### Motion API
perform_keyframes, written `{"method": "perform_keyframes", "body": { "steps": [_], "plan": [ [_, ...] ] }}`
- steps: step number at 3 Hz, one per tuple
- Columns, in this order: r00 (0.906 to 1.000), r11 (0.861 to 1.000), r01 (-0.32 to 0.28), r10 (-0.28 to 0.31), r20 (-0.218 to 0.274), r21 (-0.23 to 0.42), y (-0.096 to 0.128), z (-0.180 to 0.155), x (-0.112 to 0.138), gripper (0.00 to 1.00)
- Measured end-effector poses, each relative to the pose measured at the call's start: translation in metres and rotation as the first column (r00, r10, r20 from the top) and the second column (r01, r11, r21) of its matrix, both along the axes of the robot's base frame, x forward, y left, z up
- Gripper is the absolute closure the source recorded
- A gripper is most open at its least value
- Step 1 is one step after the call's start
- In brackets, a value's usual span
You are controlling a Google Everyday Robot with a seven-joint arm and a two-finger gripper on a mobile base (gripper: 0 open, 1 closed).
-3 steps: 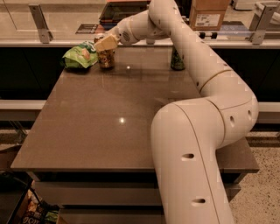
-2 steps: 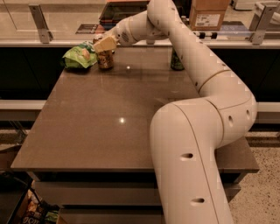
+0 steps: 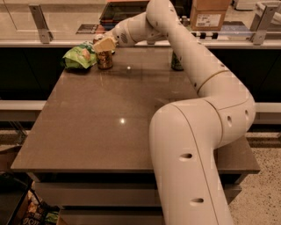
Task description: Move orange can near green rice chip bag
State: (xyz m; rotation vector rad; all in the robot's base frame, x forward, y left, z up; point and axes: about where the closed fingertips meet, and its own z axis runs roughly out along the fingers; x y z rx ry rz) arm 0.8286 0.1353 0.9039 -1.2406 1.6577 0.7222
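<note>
The single camera view looks down across a brown table [image 3: 109,132], with the robot's thick white arm [image 3: 206,74] rising from the near right and bending back toward the far left corner. At the end of the arm, the gripper [image 3: 104,44] sits at about 11 o'clock on the table top, directly over the upper part of the orange can [image 3: 104,59] and touching or nearly touching it. Whether the gripper is clamped on the can or loose around it I cannot tell. The can stands upright on the table, and only its lower half shows below the tan gripper pad. The green rice chip bag [image 3: 79,56] lies at 9 o'clock from the can, just beside it, and its right edge seems to touch the can. At about 1 o'clock on the table, a green can [image 3: 176,63] stands upright, partly hidden behind the arm and well apart from the orange can. Beyond the far edge of the table, at 12 to 1 o'clock, a cardboard box [image 3: 210,13] rests on a ledge. A metal rail post [image 3: 39,19] stands at 10 o'clock.
</note>
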Motion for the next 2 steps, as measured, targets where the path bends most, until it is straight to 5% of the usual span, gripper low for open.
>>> {"method": "perform_keyframes", "body": {
  "steps": [1, 2],
  "plan": [
    [1.0, 1.0, -0.004, 0.004, -0.003, 0.0, 0.0032, -0.0023, -0.0003, 0.0],
    [1.0, 1.0, -0.004, 0.004, -0.003, 0.0, 0.0034, -0.0024, -0.0003, 0.0]
  ]
}}
